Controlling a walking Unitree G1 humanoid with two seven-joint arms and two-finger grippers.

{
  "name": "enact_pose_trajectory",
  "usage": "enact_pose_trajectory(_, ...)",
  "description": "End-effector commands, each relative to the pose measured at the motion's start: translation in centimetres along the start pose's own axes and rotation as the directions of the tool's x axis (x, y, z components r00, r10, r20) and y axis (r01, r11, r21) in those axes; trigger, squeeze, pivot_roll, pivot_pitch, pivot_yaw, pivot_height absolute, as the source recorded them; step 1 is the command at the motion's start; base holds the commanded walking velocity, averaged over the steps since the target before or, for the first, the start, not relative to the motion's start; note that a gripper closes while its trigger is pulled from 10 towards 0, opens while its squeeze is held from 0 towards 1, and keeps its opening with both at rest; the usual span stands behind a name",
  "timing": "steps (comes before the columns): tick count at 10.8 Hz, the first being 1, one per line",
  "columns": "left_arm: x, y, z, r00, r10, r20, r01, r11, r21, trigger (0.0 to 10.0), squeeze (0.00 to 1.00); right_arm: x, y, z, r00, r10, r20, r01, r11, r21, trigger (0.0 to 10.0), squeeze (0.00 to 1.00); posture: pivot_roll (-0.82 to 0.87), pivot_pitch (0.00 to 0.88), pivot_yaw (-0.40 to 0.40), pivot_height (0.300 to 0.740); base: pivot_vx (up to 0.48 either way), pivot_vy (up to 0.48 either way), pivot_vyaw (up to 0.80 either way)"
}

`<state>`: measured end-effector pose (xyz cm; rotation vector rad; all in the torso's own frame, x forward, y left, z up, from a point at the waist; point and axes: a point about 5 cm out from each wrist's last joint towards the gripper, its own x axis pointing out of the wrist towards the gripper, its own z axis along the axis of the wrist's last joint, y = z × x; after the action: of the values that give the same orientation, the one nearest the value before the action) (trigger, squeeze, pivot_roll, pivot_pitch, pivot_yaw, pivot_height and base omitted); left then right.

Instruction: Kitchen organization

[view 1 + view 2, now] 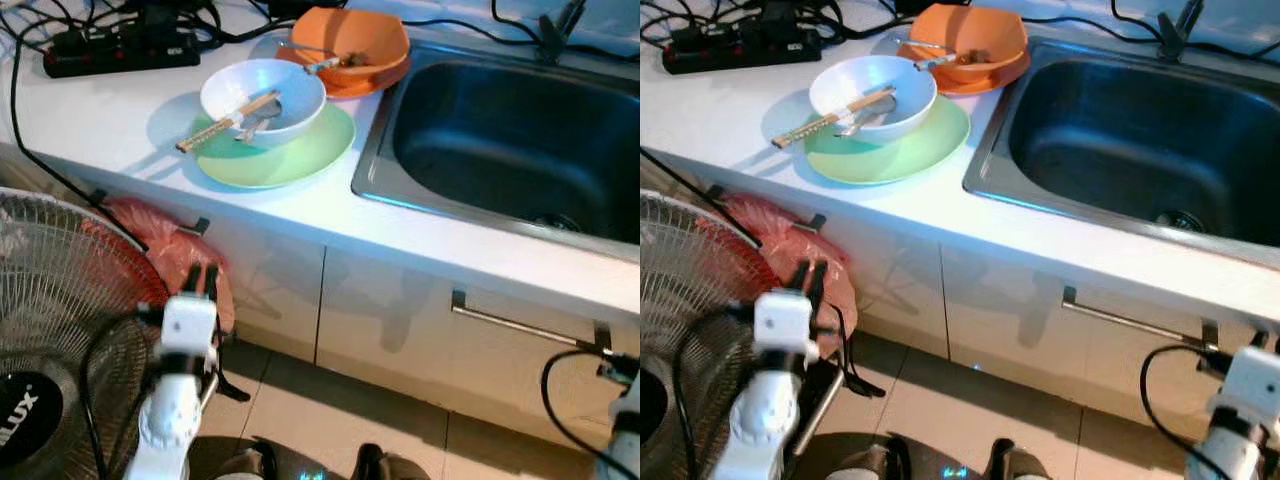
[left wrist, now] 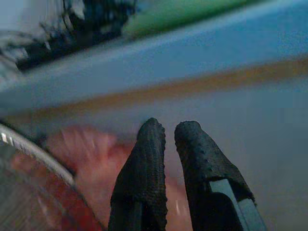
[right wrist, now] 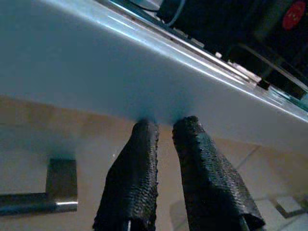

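Observation:
A white bowl point(image 1: 263, 98) holding wooden chopsticks point(image 1: 228, 122) and a metal spoon sits on a pale green plate point(image 1: 300, 155) on the white counter. Behind it, an orange bowl point(image 1: 350, 40) with a spoon rests on an orange plate. The steel sink point(image 1: 520, 140) lies to the right. My left gripper point(image 1: 205, 278) hangs below the counter edge beside a red plastic bag point(image 1: 170, 245), fingers slightly apart and holding nothing. My right gripper point(image 3: 166, 126) is low by the cabinet's bar handle point(image 1: 520, 322), just under the counter lip, also slightly open and empty.
A black power strip point(image 1: 120, 48) with tangled cables lies at the counter's back left. A standing fan point(image 1: 60, 330) is close to my left arm. White cabinet doors point(image 1: 270, 290) run beneath the counter. The floor is tiled, and my feet show at the bottom.

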<state>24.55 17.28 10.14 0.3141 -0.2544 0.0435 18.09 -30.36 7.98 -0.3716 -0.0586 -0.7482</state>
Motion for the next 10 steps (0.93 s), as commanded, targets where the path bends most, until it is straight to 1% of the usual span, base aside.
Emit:
enact_pose_trajectory(1, 0.4, 0.4, 1.0, 0.999, 0.015, 0.033, -0.016, 1.000, 0.026, 10.0, 0.00, 1.3, -1.2, 2.9, 0.989, -0.089, 0.119, 0.087, 0.996, 0.022, 10.0, 0.00, -0.03, 0.195, 0.003, 0.740, 0.000, 0.000, 0.00)
enact_pose_trajectory(3, 1.5, 0.8, 3.5, 0.993, 0.038, 0.111, -0.041, 0.999, 0.025, 10.0, 0.00, 2.2, -1.6, 5.9, 0.971, -0.152, 0.183, 0.142, 0.988, 0.067, 10.0, 0.00, -0.04, 0.195, 0.002, 0.740, 0.000, 0.000, 0.00)
enact_pose_trajectory(4, 1.7, 0.7, 3.9, 0.993, 0.036, 0.116, -0.038, 0.999, 0.021, 10.0, 0.00, 2.3, -2.1, 6.5, 0.963, -0.200, 0.180, 0.194, 0.980, 0.047, 10.0, 0.00, -0.03, 0.195, 0.001, 0.740, 0.000, 0.000, 0.00)
enact_pose_trajectory(5, 1.6, 0.4, 3.6, 0.995, 0.027, 0.095, -0.029, 0.999, 0.015, 10.0, 0.00, 2.1, -2.5, 5.5, 0.972, -0.206, 0.110, 0.204, 0.979, 0.029, 10.0, 0.00, -0.03, 0.195, 0.001, 0.740, 0.000, 0.000, 0.00)
enact_pose_trajectory(6, 1.3, -0.2, 3.0, 0.998, 0.006, 0.063, -0.006, 1.000, 0.001, 10.0, 0.00, 0.8, -2.0, 2.2, 0.994, -0.107, -0.030, 0.107, 0.994, -0.010, 10.0, 0.00, -0.07, 0.200, -0.003, 0.740, 0.000, 0.000, 0.00)
enact_pose_trajectory(7, 1.2, -0.4, 3.0, 0.998, 0.002, 0.057, -0.002, 1.000, 0.000, 10.0, 0.00, -0.7, -2.6, 0.0, 0.986, -0.113, -0.118, 0.107, 0.992, -0.062, 10.0, 0.00, -0.07, 0.201, -0.004, 0.740, 0.000, 0.000, 0.00)
enact_pose_trajectory(8, 1.2, -0.4, 3.1, 0.999, 0.005, 0.051, -0.005, 1.000, -0.002, 10.0, 0.00, -1.6, -4.5, -1.8, 0.952, -0.220, -0.214, 0.196, 0.972, -0.129, 10.0, 0.00, -0.06, 0.206, -0.007, 0.740, 0.000, 0.000, 0.00)
enact_pose_trajectory(9, 1.1, -0.4, 3.1, 0.999, 0.003, 0.045, -0.003, 1.000, -0.002, 10.0, 0.00, -2.0, -6.8, -3.0, 0.890, -0.356, -0.285, 0.304, 0.929, -0.211, 10.0, 0.00, -0.07, 0.209, -0.005, 0.740, 0.000, 0.000, 0.00)
enact_pose_trajectory(10, 1.1, -0.4, 3.0, 0.999, 0.001, 0.042, -0.001, 1.000, -0.001, 10.0, 0.00, -2.2, -8.4, -3.1, 0.848, -0.447, -0.286, 0.374, 0.886, -0.275, 10.0, 0.00, -0.07, 0.209, -0.003, 0.740, 0.000, 0.000, 0.00)
